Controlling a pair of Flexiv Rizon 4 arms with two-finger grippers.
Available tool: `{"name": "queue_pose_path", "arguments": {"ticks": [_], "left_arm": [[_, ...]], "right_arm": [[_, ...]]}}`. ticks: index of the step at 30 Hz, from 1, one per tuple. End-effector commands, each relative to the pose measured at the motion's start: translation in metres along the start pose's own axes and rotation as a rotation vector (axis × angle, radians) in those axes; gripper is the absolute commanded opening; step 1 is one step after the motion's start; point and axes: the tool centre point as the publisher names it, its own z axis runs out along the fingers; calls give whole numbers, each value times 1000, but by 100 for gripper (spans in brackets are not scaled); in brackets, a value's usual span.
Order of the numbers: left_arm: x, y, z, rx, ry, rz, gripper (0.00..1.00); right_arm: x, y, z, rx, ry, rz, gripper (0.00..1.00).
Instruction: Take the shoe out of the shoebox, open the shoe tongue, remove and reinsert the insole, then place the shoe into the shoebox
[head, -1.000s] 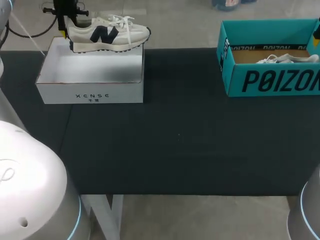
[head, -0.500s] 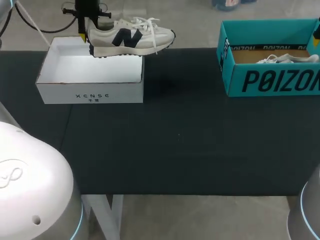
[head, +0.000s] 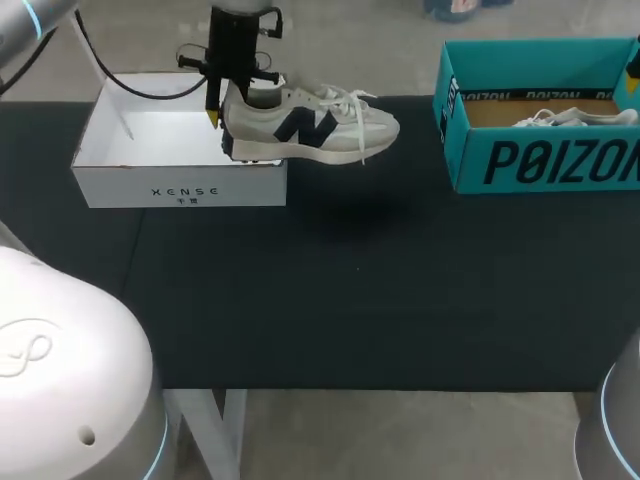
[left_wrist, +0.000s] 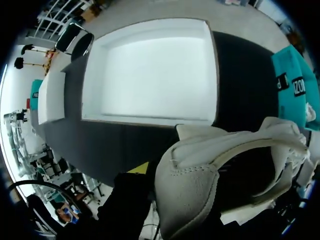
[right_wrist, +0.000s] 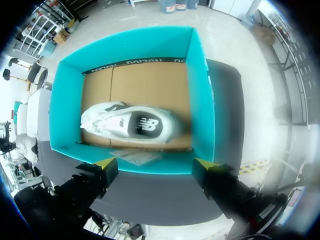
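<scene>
**Heel grasp on a lifted trainer.** Our left gripper (head: 225, 112) pinches the heel collar of the shoe (head: 312, 128). One yellow-tipped finger lies against the outside of the heel. The other is hidden, apparently inside the collar, so we infer a closed pinch from the shoe hanging clear of the table (head: 350, 300). The shoe extends sideways from the fingers, sole down and toe away from them. The white shoebox (head: 180, 186) lies below and just beside the gripper, with its interior showing ahead of the fingers in the left wrist view.

We judge the shoe to be light, with a soft upper that yields under pressure and loose laces that may snag. The padded heel counter and the midsole are its stiffer parts. They offer the surest hold, though a heel-only pinch leaves the toe free to droop or swing. The tongue and insole are thin and flexible, and call for a shallow pinch at their edges.

Our right gripper (right_wrist: 155, 166) hovers with fingers spread wide and empty over the teal shoebox (right_wrist: 200, 100), where a second shoe (right_wrist: 131, 124) lies ahead of its tips.
</scene>
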Motion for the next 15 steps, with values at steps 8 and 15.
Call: {"name": "queue_pose_path", "arguments": {"ticks": [8, 15], "left_arm": [[44, 58, 39, 316, -8, 72, 0], [50, 71, 59, 352, 54, 63, 0]], "right_arm": [[0, 1, 0, 0, 0, 0, 100], [0, 1, 0, 0, 0, 0, 100]]}}
